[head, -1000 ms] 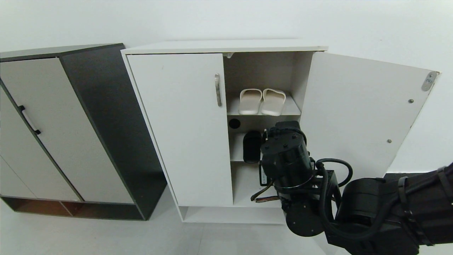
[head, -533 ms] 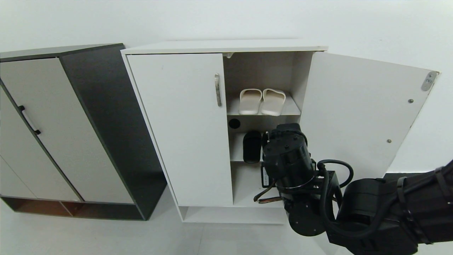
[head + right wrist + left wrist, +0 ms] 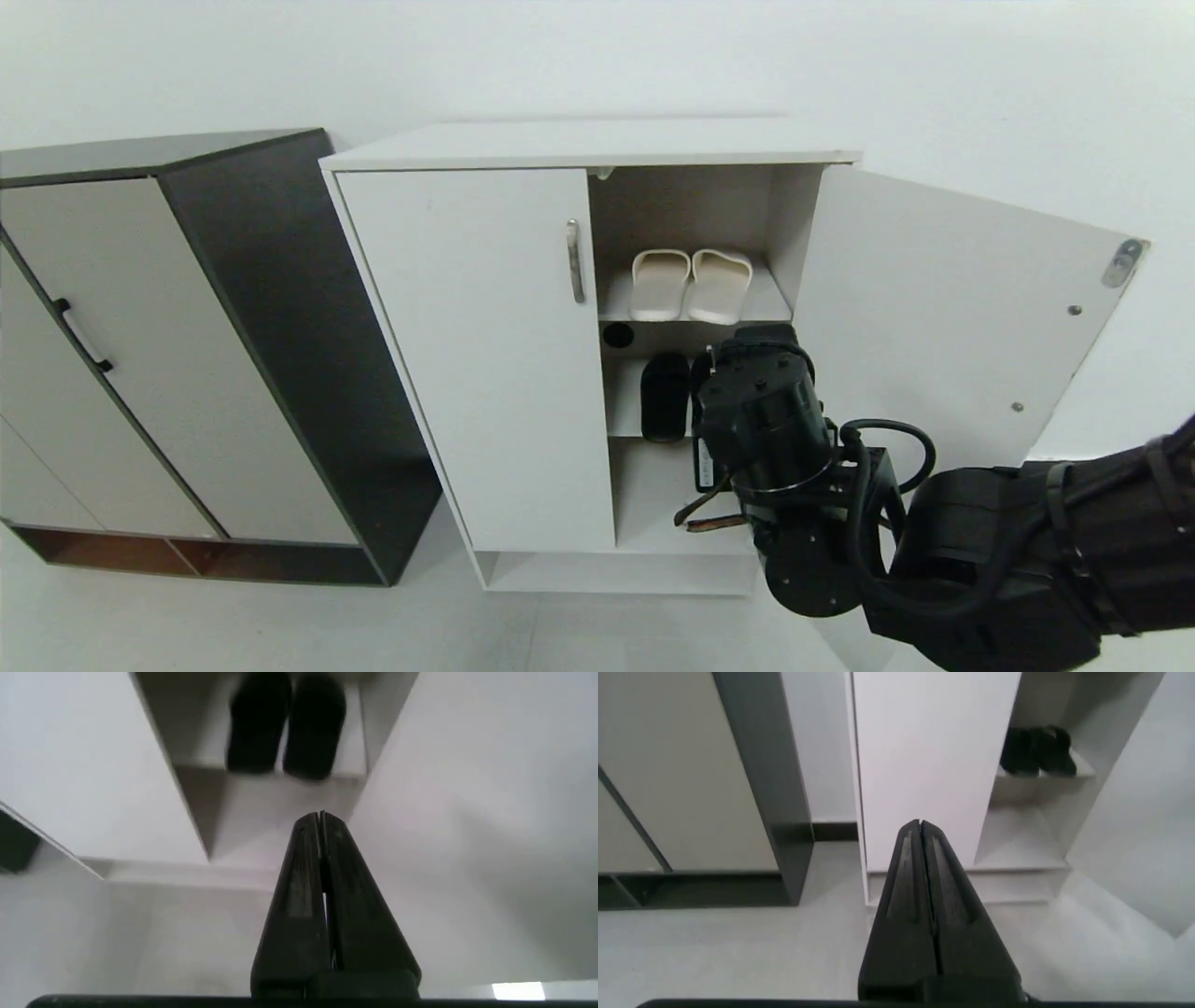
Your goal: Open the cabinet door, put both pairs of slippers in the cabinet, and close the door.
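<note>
The cabinet (image 3: 588, 140) stands with its right door (image 3: 943, 317) swung wide and its left door (image 3: 485, 355) shut, a metal handle (image 3: 573, 261) running down the left door's inner edge. In the open half we see 2 pairs. The white slippers (image 3: 691, 285) sit side by side on the top shelf (image 3: 767, 303). The black slippers (image 3: 285, 723) sit side by side on the middle shelf (image 3: 624, 401), directly below the white pair.

In the head view the right arm (image 3: 775, 448) is in front of the open half, level with the middle and bottom shelves, and it covers part of the black pair. The right gripper (image 3: 320, 821) has its fingers pressed flat against each other. It points toward the black slippers from outside the cabinet, apart from them. The left gripper (image 3: 920, 827) is closed in the same way and hangs above the floor (image 3: 738, 943), facing the left door and well apart from it.

A dark cabinet (image 3: 271, 327) with pale doors stands just beside the white one, on the robot's left.
</note>
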Available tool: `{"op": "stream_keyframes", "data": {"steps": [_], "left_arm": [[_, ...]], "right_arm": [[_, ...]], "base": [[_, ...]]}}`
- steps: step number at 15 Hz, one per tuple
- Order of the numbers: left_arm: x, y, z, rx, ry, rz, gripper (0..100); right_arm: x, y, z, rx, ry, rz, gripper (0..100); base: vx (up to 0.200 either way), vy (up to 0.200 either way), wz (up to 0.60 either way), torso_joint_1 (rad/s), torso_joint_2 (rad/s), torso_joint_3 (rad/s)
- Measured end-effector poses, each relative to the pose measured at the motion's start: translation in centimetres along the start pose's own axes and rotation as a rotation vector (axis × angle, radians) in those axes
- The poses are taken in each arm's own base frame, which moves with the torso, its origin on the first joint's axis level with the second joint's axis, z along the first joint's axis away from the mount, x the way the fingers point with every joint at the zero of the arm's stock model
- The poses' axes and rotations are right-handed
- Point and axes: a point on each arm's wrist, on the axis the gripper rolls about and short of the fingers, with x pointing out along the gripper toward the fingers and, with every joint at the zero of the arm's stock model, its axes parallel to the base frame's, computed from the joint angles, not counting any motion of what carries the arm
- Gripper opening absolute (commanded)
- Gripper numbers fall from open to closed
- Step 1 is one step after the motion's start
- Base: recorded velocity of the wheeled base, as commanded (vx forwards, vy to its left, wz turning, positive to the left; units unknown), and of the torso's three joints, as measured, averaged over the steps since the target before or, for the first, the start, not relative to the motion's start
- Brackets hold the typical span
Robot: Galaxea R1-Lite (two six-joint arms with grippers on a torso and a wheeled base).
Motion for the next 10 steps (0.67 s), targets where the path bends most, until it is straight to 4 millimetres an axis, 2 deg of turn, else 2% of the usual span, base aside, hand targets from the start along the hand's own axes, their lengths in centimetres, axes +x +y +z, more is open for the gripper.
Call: {"op": "stream_keyframes", "data": {"steps": [10], "left_arm": [[0.00,0.00,-0.03,0.000,0.002,0.001,0]], "right_arm": [[0.17,-0.14,-0.06,-0.002,0.003,-0.006,0]], "base": [[0.000,0.000,0.00,0.136,-0.48,-0.337]]}}
